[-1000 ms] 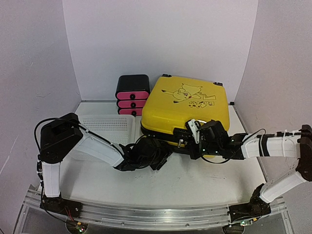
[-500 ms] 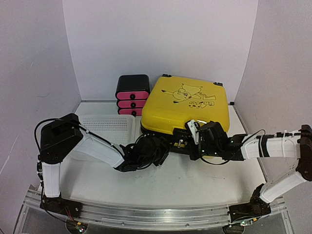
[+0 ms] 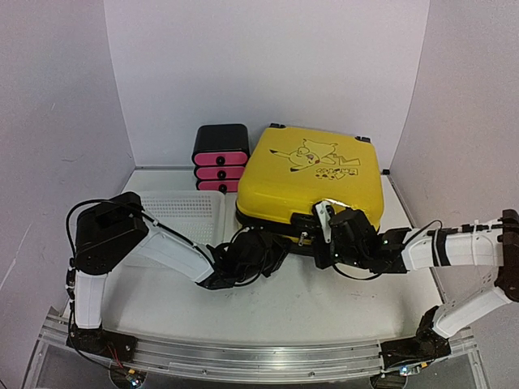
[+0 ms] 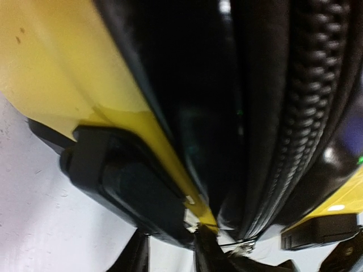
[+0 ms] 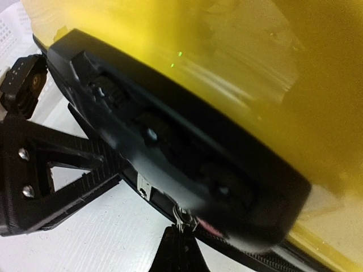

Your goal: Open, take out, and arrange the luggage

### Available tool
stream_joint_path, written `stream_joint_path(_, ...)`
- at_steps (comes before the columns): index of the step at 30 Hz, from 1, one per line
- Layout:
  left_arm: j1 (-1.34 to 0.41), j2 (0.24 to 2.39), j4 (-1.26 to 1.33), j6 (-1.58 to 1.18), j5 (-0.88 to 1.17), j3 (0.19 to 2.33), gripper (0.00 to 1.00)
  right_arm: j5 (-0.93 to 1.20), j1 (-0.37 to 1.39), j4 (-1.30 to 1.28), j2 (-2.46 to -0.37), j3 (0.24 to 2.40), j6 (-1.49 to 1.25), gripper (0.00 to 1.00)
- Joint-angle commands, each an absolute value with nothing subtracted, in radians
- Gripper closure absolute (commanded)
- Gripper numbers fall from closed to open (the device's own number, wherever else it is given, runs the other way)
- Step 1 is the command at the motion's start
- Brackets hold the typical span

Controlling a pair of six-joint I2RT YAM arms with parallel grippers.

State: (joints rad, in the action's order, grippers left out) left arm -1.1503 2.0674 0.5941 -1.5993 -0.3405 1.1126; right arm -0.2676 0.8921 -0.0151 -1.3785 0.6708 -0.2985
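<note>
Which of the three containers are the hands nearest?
The yellow suitcase: left hand and right hand both sit at its front zipper edge. The white mesh basket lies to its left, the black-and-pink drawer box farther back.

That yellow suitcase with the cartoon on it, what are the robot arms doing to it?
Both arms are working at the front edge of the yellow suitcase, trying to get it open. The right tool is shut and seems to pinch the zipper pull. The left tool sits at the black zipper band close by; whether it grips anything is unclear. The suitcase is not open yet, and nothing has come out.
</note>
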Motion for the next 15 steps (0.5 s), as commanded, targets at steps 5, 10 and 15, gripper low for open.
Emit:
stream_joint_path(5, -1.069, 2.057, 0.603, -1.555, -0.413, 1.082, 0.85, -0.612, 0.915, -0.324, -1.232, 0.625, -0.420, 1.00)
stream_joint_path(10, -1.046, 2.025, 0.604, -1.520, -0.433, 1.045, 0.86, -0.532, 0.894, -0.382, -1.153, 0.584, -0.447, 1.00)
stream_joint_path(15, -1.030, 1.991, 0.604, -1.398, -0.389, 1.055, 0.86, -0.127, 0.751, -0.240, -1.114, 0.536, -0.432, 1.00)
